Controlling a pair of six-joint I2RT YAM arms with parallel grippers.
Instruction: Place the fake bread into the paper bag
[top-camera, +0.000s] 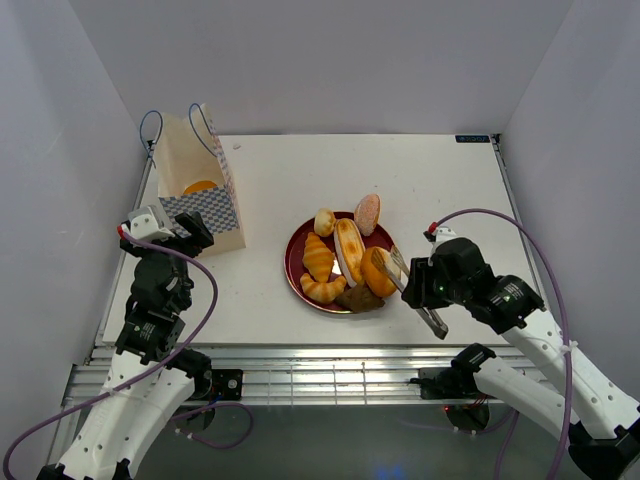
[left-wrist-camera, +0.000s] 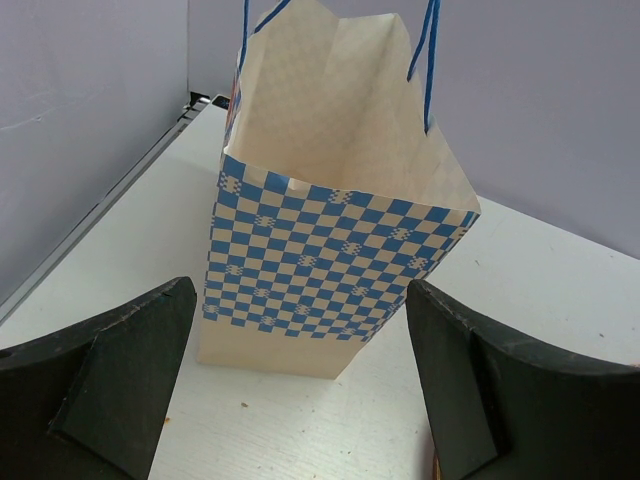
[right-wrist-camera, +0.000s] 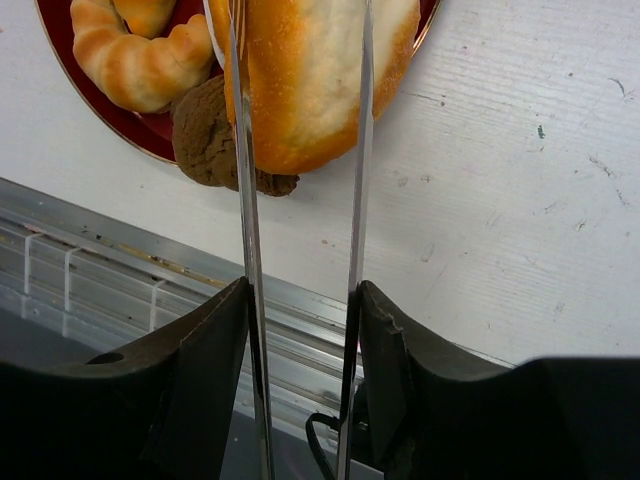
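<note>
Right pincer (top-camera: 414, 286), seen from above, is clamped on a pair of metal tongs (top-camera: 433, 320) whose blades reach ahead of it to a golden bun (top-camera: 377, 272) at the near edge of the dark red plate (top-camera: 290, 262). More fake bread lies on the plate beyond the bun. The paper bag (top-camera: 205, 215) stands upright on the table (top-camera: 420, 190), well apart from this pincer and far to its left. An orange piece (top-camera: 200, 186) shows in the bag's open mouth. The left pincer (top-camera: 190, 232) sits just beside the bag's checkered band.

From the left wrist, the left pincer (left-wrist-camera: 300, 340) stands wide with nothing between its fingers (left-wrist-camera: 130, 370). The paper bag (left-wrist-camera: 330, 270) is straight ahead, near, mouth open, its blue cord handles (left-wrist-camera: 430, 60) rising at the top.

From the right wrist, the right pincer (right-wrist-camera: 300, 330) squeezes the two thin blades of the tongs (right-wrist-camera: 245, 200). The blades run forward over the bun (right-wrist-camera: 305, 80). A dark brown piece (right-wrist-camera: 205, 140) lies just left of the bun, touching it. A croissant (right-wrist-camera: 135, 65) lies farther left on the plate (right-wrist-camera: 140, 128).
</note>
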